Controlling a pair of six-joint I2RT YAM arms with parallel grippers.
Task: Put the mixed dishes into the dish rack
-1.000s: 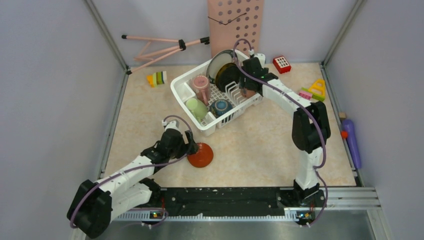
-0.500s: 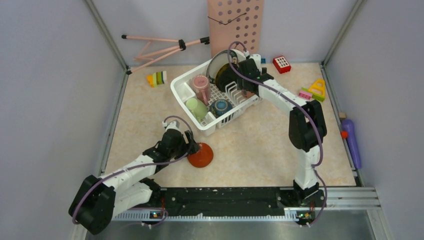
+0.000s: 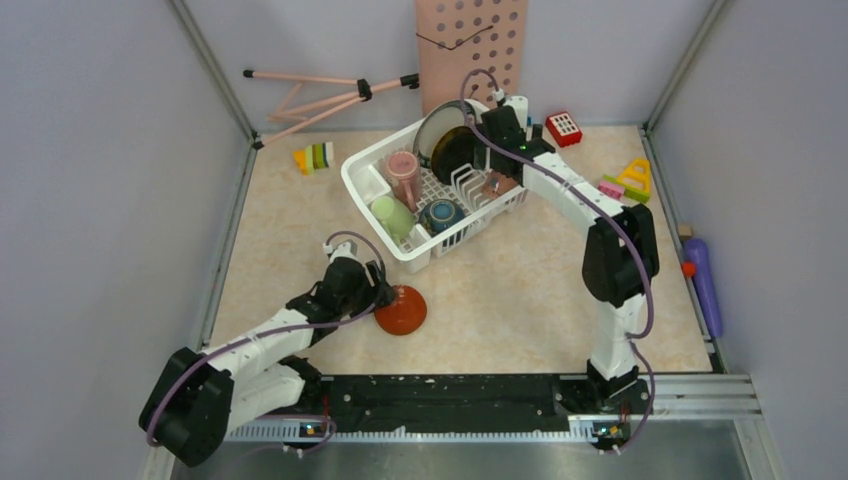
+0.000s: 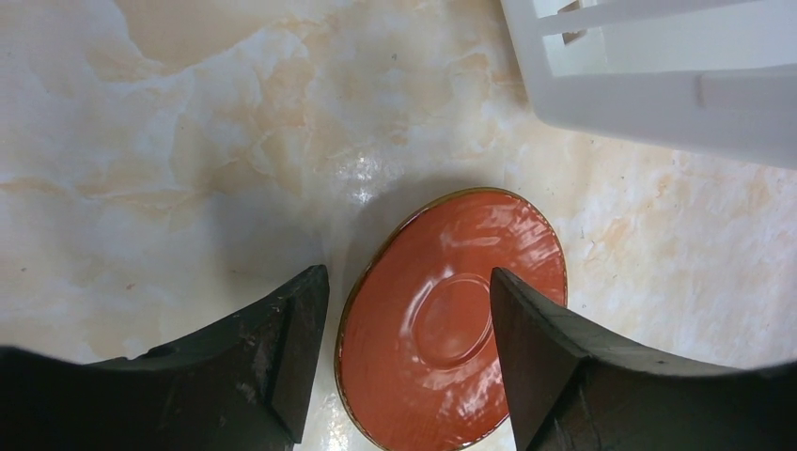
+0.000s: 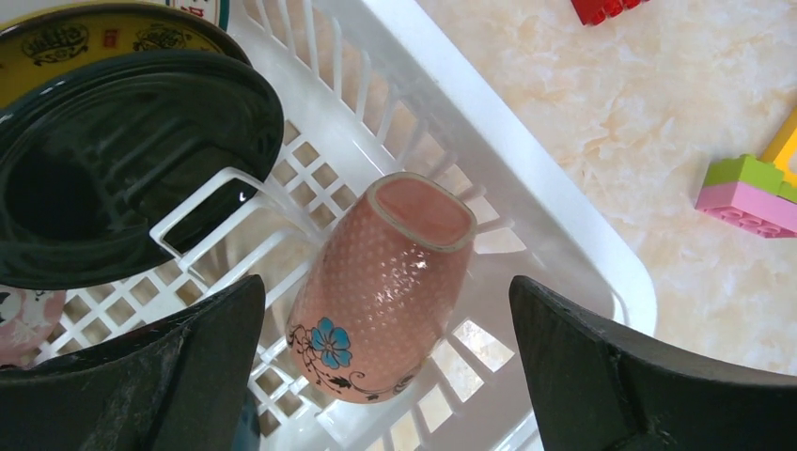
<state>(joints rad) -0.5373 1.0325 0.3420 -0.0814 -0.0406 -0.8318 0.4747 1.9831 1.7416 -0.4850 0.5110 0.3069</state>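
Note:
The white dish rack [image 3: 372, 195] stands at the back middle. It holds a teal-rimmed plate [image 3: 432, 122], a black plate [image 3: 455, 150], a pink cup [image 3: 403, 172], a pale-green cup [image 3: 392, 215] and a blue bowl [image 3: 441, 214]. My right gripper [image 3: 495, 158] is open above the rack's right corner. In the right wrist view a second pink cup [image 5: 385, 282] with a blue flower lies loose in the rack [image 5: 526, 188] between the spread jaws [image 5: 385, 291], beside the black plate [image 5: 122, 160] and the olive-yellow dish [image 5: 85, 38]. My left gripper [image 3: 385, 297] is open over the red saucer [image 3: 404, 312], which lies flat on the table [image 4: 451, 319].
A pink perforated board [image 3: 470, 45] and a pink tripod [image 3: 330, 95] lean at the back wall. Toy blocks lie at the left [image 3: 318, 156], back [image 3: 563, 128] and right [image 3: 630, 180]. A purple tube [image 3: 703, 285] lies by the right wall.
My right gripper has risen only slightly and is still over the rack, with the flowered pink cup between its open jaws in the rack's right corner. The left arm has barely moved.

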